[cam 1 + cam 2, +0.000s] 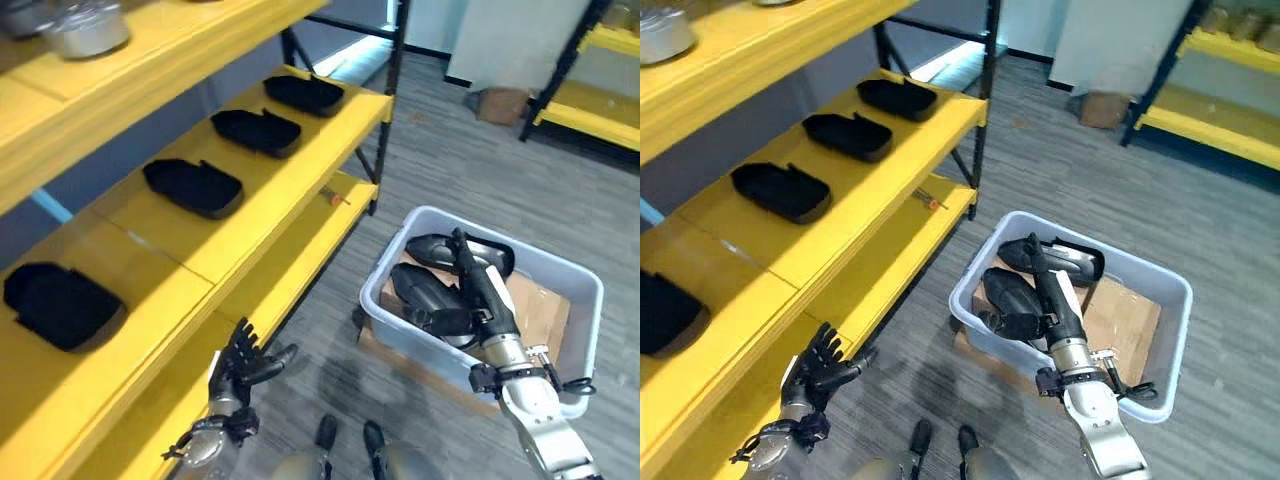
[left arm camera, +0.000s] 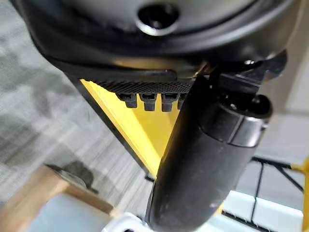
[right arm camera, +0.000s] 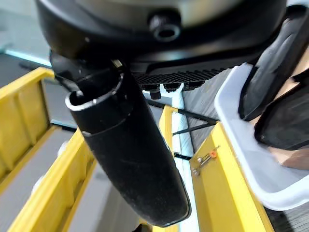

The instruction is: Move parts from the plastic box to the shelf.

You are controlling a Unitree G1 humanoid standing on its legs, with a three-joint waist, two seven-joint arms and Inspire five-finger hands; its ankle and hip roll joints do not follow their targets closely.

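Observation:
The white plastic box (image 1: 410, 345) stands on the floor at the lower right. It holds black moulded parts (image 1: 420, 285) on a sheet of cardboard (image 1: 540, 305). My right hand (image 1: 482, 292) is held above the box with its fingers straight, lying over the parts, and it is open. In the right wrist view the thumb (image 3: 130, 154) is straight, with the box rim (image 3: 241, 140) and black parts (image 3: 275, 63) beyond it. Several black parts (image 1: 193, 186) lie in a row on the yellow shelf (image 1: 290, 170). My left hand (image 1: 238, 365) hangs open by the shelf's lower board, holding nothing.
A lower yellow board (image 1: 300, 250) carries a small orange-tipped tool (image 1: 335, 197). A metal pot (image 1: 85, 28) sits on the top board. A second yellow rack (image 1: 590, 110) and a cardboard box (image 1: 500, 103) stand at the far right across the grey floor.

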